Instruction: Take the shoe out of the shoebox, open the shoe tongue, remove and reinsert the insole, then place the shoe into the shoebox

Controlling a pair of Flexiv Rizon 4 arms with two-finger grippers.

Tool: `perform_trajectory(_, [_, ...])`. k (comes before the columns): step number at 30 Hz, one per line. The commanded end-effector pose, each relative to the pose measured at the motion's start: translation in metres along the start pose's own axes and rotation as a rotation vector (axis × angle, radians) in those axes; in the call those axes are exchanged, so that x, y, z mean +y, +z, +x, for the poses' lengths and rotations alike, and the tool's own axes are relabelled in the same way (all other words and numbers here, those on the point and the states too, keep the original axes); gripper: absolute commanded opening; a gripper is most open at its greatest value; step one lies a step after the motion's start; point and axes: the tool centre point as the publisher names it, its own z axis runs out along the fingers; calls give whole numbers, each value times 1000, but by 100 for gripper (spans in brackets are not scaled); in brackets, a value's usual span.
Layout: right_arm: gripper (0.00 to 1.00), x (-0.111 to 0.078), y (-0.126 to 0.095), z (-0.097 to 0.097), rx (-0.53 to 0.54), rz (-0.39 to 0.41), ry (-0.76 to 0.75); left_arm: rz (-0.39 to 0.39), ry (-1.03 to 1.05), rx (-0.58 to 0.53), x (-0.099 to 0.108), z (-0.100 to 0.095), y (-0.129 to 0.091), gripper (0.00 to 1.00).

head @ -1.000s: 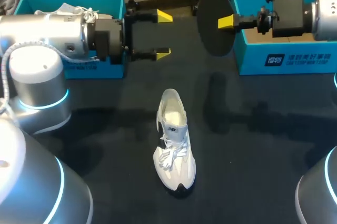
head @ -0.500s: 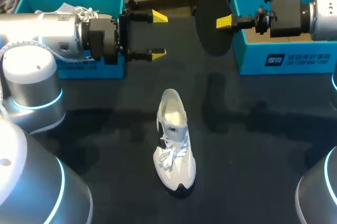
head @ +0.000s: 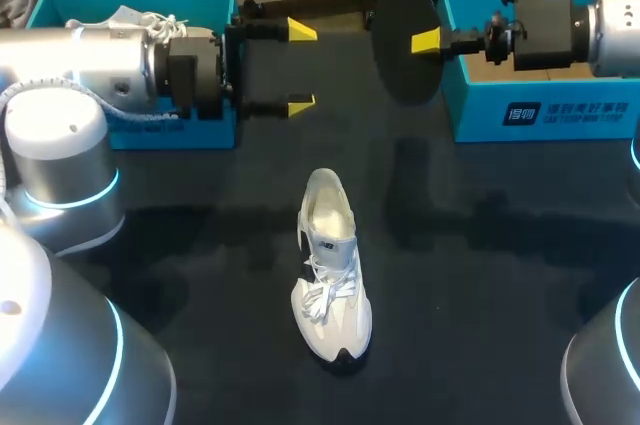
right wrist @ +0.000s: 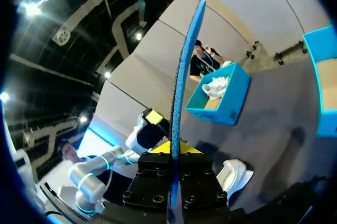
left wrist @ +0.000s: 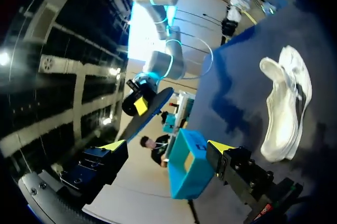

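A white shoe (head: pixel 331 270) lies on the dark table, toe toward the front edge, its opening bare. High above the table's back, my right gripper (head: pixel 424 42) is shut on a black insole (head: pixel 398 40), which stands on edge. Seen edge-on in the right wrist view, the insole (right wrist: pixel 181 84) rises as a thin blue strip from that gripper (right wrist: pixel 174 149). My left gripper (head: pixel 300 66) hangs open and empty beside the left shoebox (head: pixel 205 130), well behind the shoe. Past the open left gripper (left wrist: pixel 167 146), the left wrist view shows the shoe (left wrist: pixel 284 105) and the insole (left wrist: pixel 150 112).
The teal left shoebox holds another white shoe (head: pixel 140 17). A second teal shoebox (head: pixel 540 110) stands at the back right, under my right arm. In the right wrist view the left shoebox (right wrist: pixel 224 97) and the table shoe (right wrist: pixel 231 174) show ahead.
My left gripper has drawn back a little to the left, still open. The right gripper, the insole and the shoe have kept their places.
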Motion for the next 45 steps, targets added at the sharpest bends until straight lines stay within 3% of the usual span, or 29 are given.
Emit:
perform_trajectory(1, [0, -2, 9, -6, 14, -42, -95, -10, -148, 49, -11, 2, -7, 100])
perform_trajectory(8, [0, -6, 28, -14, 19, -74, -293, -36, -335, 115, -6, 17, -19, 100])
perform_trajectory(15, [0, -23, 59, -23, 42, -60, -368, -56, -471, 184, -6, 41, -30, 100])
perform_trajectory(23, [0, -23, 59, -23, 42, -60, -368, -99, -572, 209, -4, 69, -39, 100])
perform_trajectory(33, [0, -23, 59, -23, 42, -60, -368, -200, -665, 299, -6, 125, -57, 100])
perform_trajectory(38, [0, -23, 59, -23, 42, -60, -368, -239, -705, 304, -10, 129, -62, 100])
perform_trajectory(45, [0, -49, 67, -36, 28, -79, -415, -281, -777, 347, -12, 133, -68, 100])
